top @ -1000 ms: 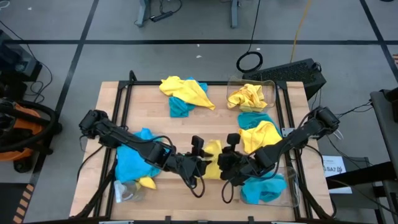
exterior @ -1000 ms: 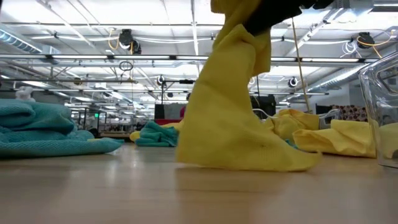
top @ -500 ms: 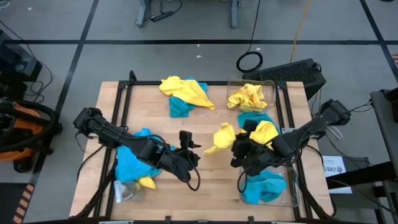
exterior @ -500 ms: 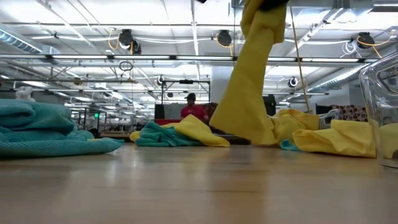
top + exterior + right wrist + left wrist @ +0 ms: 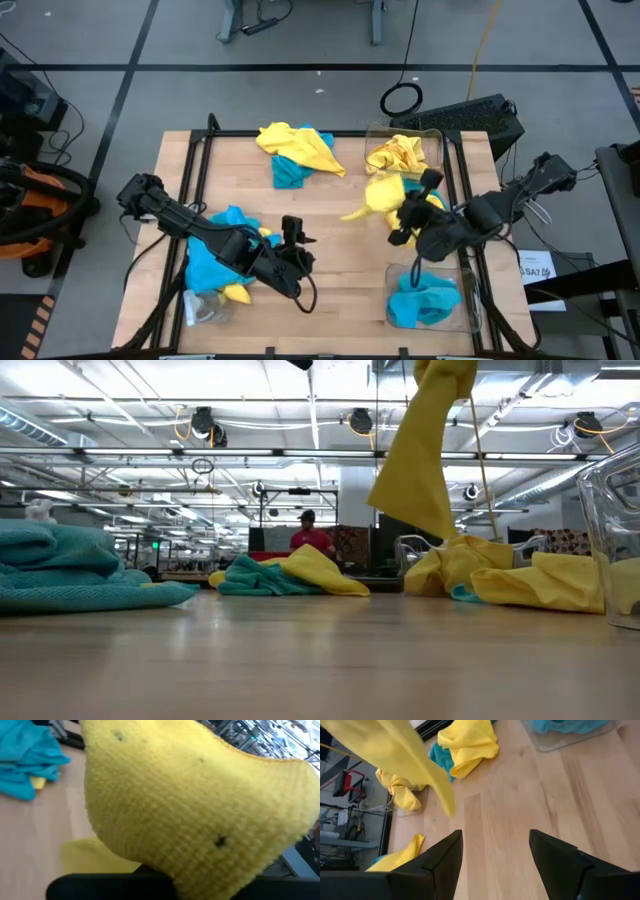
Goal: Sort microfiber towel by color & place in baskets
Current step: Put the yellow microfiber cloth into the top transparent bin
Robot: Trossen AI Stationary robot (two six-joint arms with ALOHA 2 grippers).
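Table: light wooden butcher-block top, black frame rails seen along its left and right edges.

Lying directly on it:
- far centre: yellow towel heaped over a blue towel, touching
- far right corner: clear bin with a yellow cloth inside
- just nearer than that bin: yellow-and-blue pile, partly hidden
- near right: second bin holding blue cloths
- left side: blue heap with a yellow edge showing at its near side
- near left corner: small clear object, not identifiable

Centre of the top is seen bare
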